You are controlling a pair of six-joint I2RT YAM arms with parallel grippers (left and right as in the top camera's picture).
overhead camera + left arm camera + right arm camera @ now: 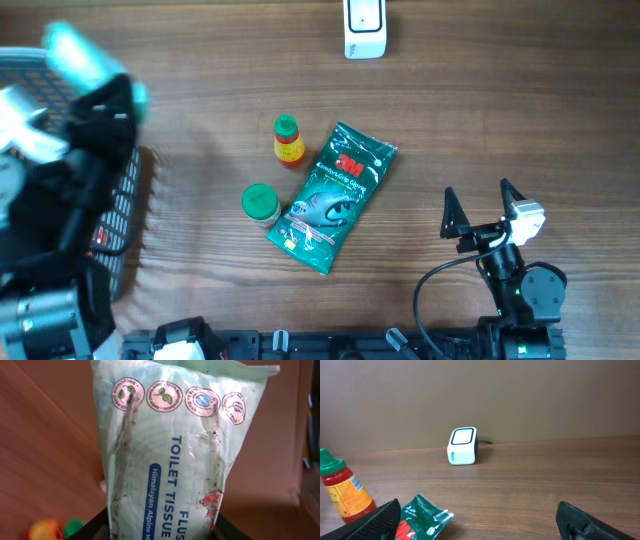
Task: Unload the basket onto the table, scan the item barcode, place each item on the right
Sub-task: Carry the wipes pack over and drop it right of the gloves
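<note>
Left fingers [94,529] are clamping the toilet tissue pack [170,460] by its lower end, one finger on each side, with the pack sticking up out of the gap and filling most of the left wrist view. Printed face with "TOILET TISSUE" is showing to that camera; no barcode is showing on that face. Overhead, the pack [82,55] is sitting up in the air at the far-left edge, blurred, above the mesh basket [128,205] and well apart from the scanner [365,28], which is standing at the top-centre of the counter [500,100]. Right fingers [451,215] are standing wide open and gripping nothing, hanging low over the counter at lower right and facing the scanner [462,446]. Count: one tissue pack, one scanner, one basket. Loose on the counter mid-frame: one sauce bottle [287,140] with a green cap, one green-lidded jar [260,203], one green 3M pouch [335,197] lying flat on a diagonal. Bottle is standing just beside the pouch's upper-left edge, jar just beside its lower-left edge; can't tell if either is touching it.
</note>
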